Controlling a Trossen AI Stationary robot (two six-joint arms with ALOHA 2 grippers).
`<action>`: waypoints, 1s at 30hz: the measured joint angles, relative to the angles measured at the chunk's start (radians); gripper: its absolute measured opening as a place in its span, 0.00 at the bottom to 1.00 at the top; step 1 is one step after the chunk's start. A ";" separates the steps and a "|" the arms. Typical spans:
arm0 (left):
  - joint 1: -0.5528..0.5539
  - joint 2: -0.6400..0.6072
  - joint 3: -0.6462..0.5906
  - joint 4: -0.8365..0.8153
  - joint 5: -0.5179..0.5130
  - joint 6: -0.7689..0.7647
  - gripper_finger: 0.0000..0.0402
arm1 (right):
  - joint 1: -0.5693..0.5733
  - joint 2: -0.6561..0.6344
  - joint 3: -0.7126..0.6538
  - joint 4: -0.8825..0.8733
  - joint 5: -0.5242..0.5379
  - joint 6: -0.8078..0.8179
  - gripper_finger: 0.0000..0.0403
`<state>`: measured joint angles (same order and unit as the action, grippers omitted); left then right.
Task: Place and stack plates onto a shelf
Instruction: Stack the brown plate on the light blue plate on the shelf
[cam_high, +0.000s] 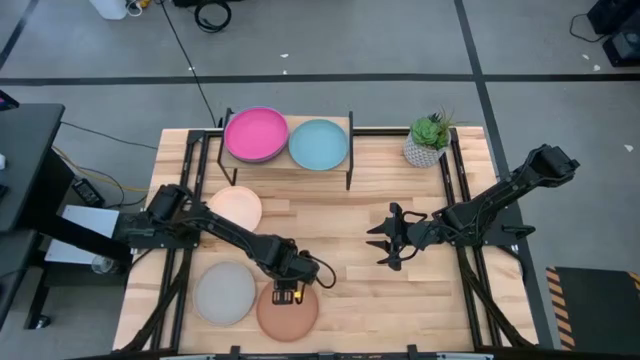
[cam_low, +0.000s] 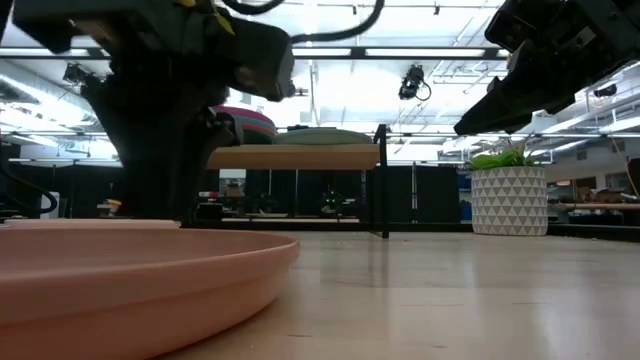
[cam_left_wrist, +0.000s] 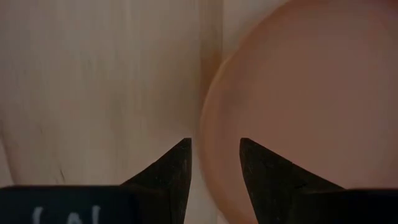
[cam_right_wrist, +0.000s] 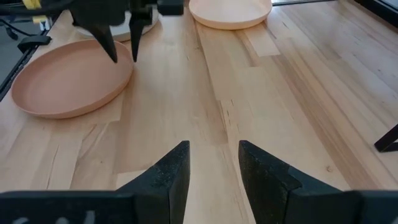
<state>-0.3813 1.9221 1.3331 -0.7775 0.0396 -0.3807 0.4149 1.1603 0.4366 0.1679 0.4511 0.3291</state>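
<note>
You get bright, even overhead light; ceiling strip lights (cam_low: 330, 52) glare, and the near terracotta plate (cam_low: 130, 275) looks blurred.

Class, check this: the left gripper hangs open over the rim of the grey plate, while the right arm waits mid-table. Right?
One slip: the left gripper straddles the rim of the terracotta plate, not the grey plate beside it. The high view shows this. The right gripper does wait mid-table.
</note>
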 joint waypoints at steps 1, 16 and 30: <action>-0.002 0.004 0.000 0.004 -0.003 0.008 0.36 | 0.000 0.000 0.000 -0.001 0.000 0.000 0.36; -0.002 0.016 0.000 0.014 -0.020 0.037 0.35 | 0.000 0.000 0.000 -0.004 0.000 0.000 0.36; -0.004 0.044 0.001 0.027 -0.025 0.062 0.19 | 0.000 0.000 0.000 -0.002 0.000 0.000 0.36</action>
<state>-0.3851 1.9659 1.3338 -0.7507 0.0147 -0.3190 0.4149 1.1603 0.4366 0.1657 0.4511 0.3290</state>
